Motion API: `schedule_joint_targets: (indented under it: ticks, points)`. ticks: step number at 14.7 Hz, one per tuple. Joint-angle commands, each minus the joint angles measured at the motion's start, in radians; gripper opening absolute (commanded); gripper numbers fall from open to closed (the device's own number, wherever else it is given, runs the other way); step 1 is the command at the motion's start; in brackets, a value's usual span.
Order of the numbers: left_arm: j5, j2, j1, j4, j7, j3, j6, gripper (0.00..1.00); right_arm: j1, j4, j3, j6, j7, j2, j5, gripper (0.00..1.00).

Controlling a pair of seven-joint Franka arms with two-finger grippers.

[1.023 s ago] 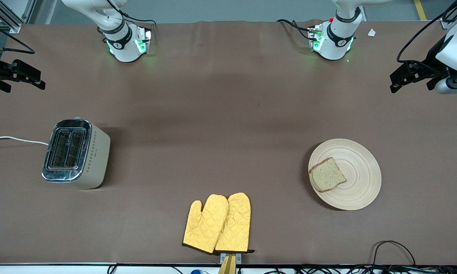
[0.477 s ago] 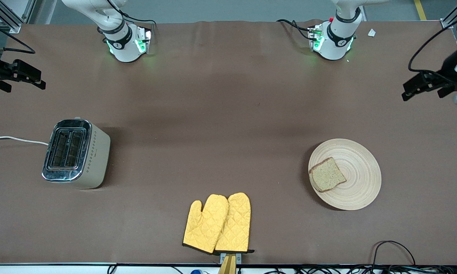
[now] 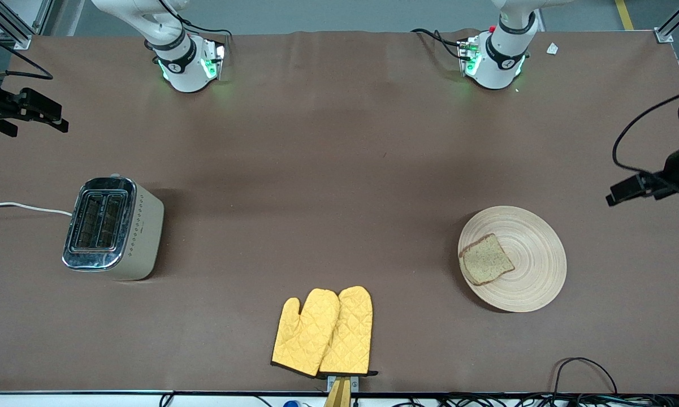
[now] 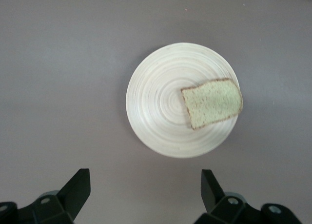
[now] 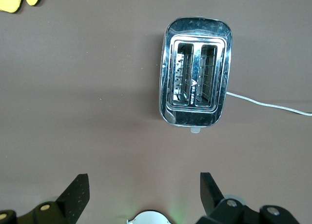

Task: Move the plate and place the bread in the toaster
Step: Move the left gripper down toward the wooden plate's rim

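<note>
The pale wooden plate (image 3: 528, 265) lies toward the left arm's end of the table, with the brown bread slice (image 3: 485, 259) on its edge that faces the toaster. Both show in the left wrist view, the plate (image 4: 161, 102) and the bread (image 4: 213, 103). My left gripper (image 3: 627, 192) is open and empty, up in the air at that table end, beside the plate. The toaster (image 3: 113, 228) stands at the right arm's end, slots empty; it also shows in the right wrist view (image 5: 196, 84). My right gripper (image 3: 37, 113) is open and empty, high above the table's edge near the toaster.
A pair of yellow oven mitts (image 3: 323, 332) lies at the table's near edge, midway between toaster and plate. The toaster's white cord (image 3: 22, 207) runs off the table end. Cables (image 3: 582, 367) lie at the near edge below the plate.
My left gripper has moved down the view toward the plate and outward to the table's end. The right gripper, plate, bread and toaster have not moved.
</note>
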Motion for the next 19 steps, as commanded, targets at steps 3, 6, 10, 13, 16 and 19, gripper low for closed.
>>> schedule_joint_targets:
  ticks: [3, 6, 10, 13, 16, 19]
  points:
    - [-0.084, 0.191, 0.083, 0.046, 0.177, 0.004, 0.101, 1.00, 0.000, -0.034, 0.001, 0.007, -0.004, -0.032, 0.013, 1.00]
    - [-0.291, 0.324, 0.180, 0.047, 0.289, 0.004, 0.114, 1.00, 0.002, -0.036, 0.001, 0.002, -0.005, -0.033, 0.013, 1.00]
    - [-0.431, 0.447, 0.242, 0.067, 0.562, 0.004, 0.155, 1.00, 0.000, -0.037, 0.001, 0.002, -0.005, -0.033, 0.013, 1.00]
    - [-0.558, 0.503, 0.292, 0.066, 0.606, 0.002, 0.165, 1.00, 0.000, -0.034, 0.001, 0.004, -0.005, -0.032, 0.013, 1.00]
    - [-0.615, 0.567, 0.320, 0.066, 0.743, 0.002, 0.165, 1.00, 0.000, -0.036, 0.001, 0.004, -0.005, -0.032, 0.013, 1.00]
    - [-0.706, 0.627, 0.345, 0.066, 0.912, -0.001, 0.162, 0.93, 0.000, -0.036, -0.001, -0.004, -0.005, -0.032, 0.013, 1.00]
